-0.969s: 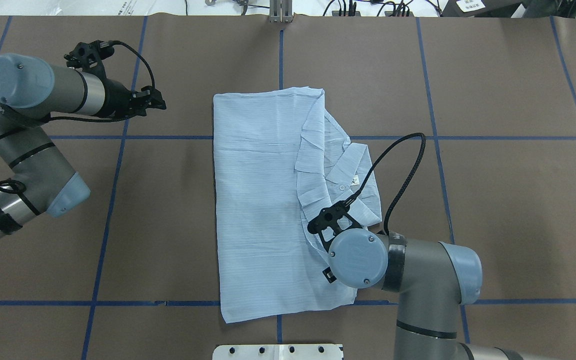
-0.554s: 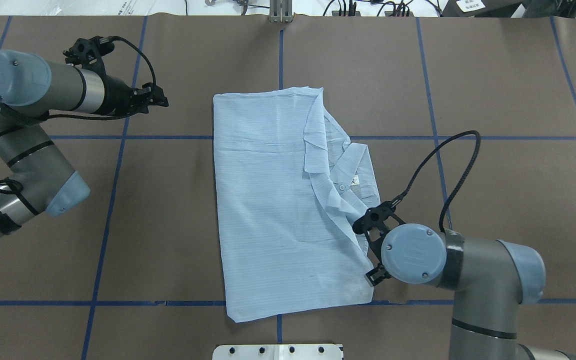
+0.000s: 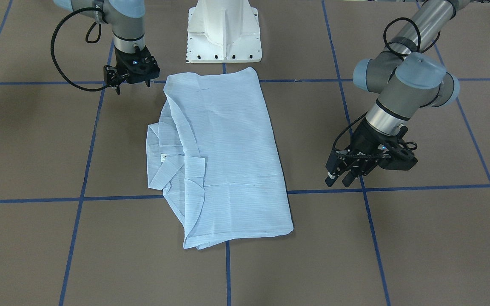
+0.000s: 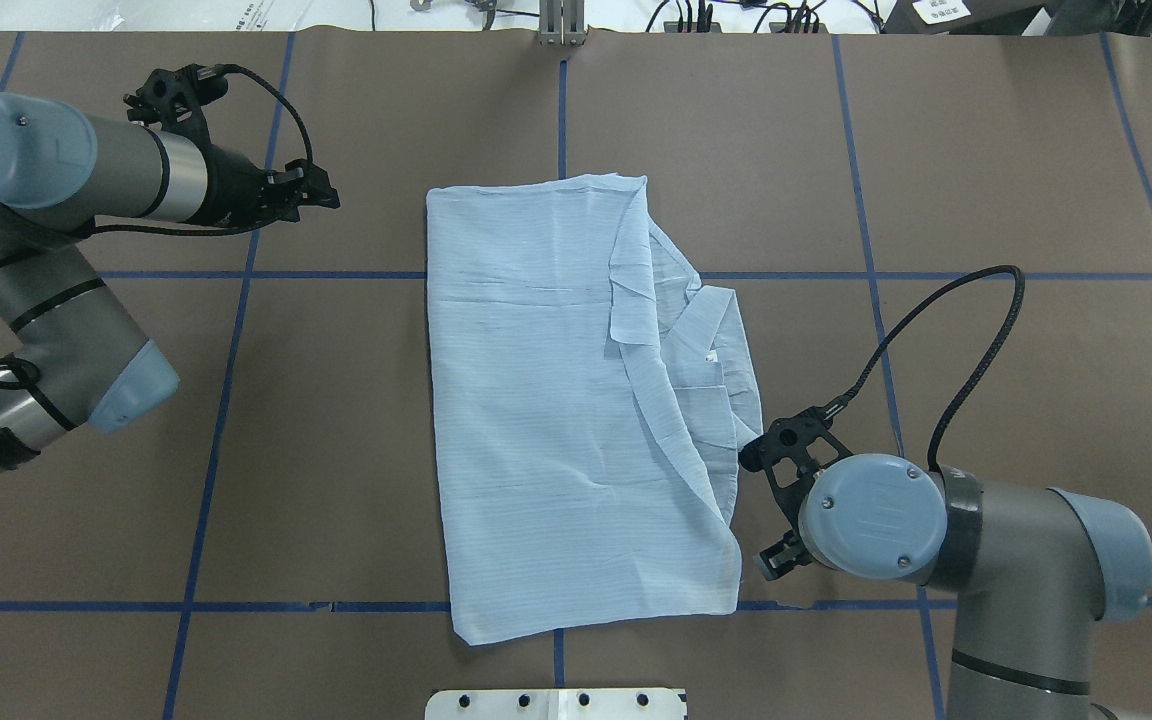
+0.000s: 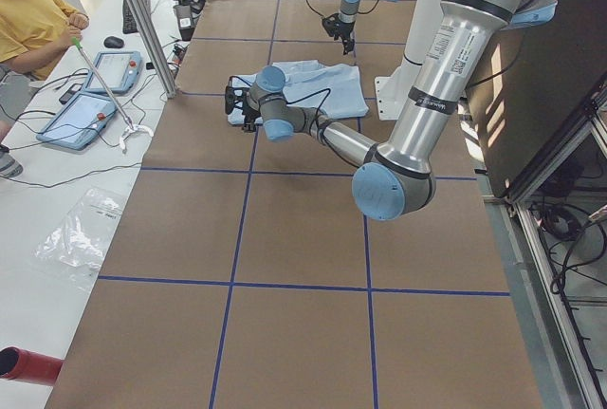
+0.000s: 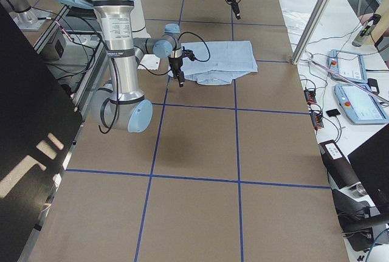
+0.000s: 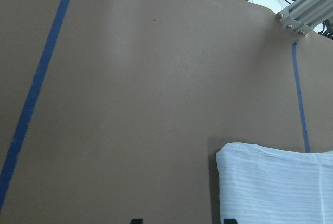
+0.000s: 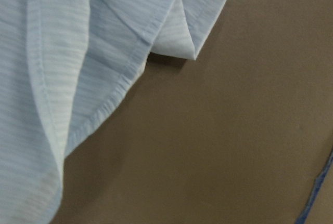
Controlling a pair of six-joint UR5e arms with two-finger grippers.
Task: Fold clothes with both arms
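Right hand (image 3: 133,86) hangs just beside the corner of the shirt (image 4: 546,400) nearest the robot on its right, fingers spread and empty, pointing down at bare surface (image 4: 986,150). Left hand (image 3: 339,180) hovers off the far left corner, apart from the cloth, likewise spread with nothing in it. Shirt lies flat mid-surface as a long rectangle, one side lapped over, collar (image 4: 704,325) poking out along the right edge. My reading is that both hands sit clear at opposite corners so the lapped panel settles undisturbed and each has a corner within reach for the next fold.
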